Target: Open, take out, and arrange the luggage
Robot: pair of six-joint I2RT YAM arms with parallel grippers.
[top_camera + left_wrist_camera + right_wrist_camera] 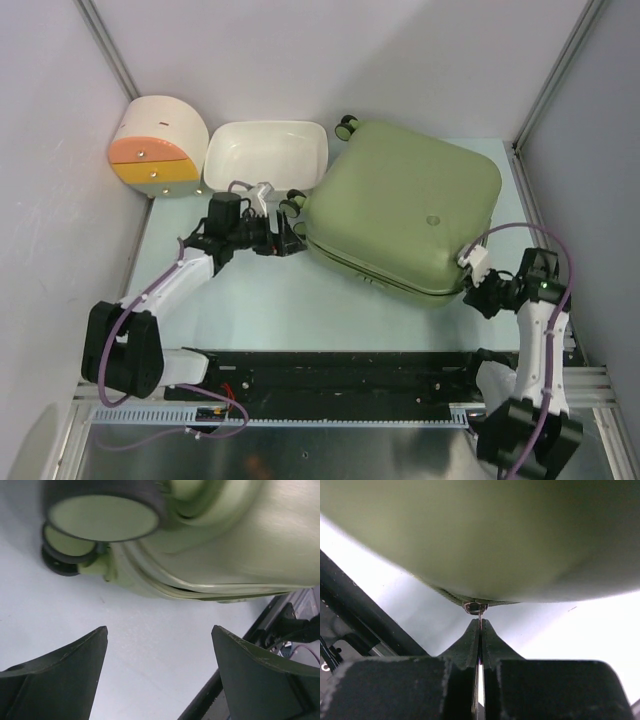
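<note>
Luggage [495, 540] zipper pull [476, 608] in right gripper [480, 625]

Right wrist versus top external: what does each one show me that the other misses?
Only the right wrist shows the thin metal zipper pull at the seam, pinched between shut jaws. Only the top external shows the white tub, the drawer box and the left gripper, its jaws open beside a wheel. Both show the luggage, lid closed, lying on the table, with the right gripper at its near right corner.
</note>
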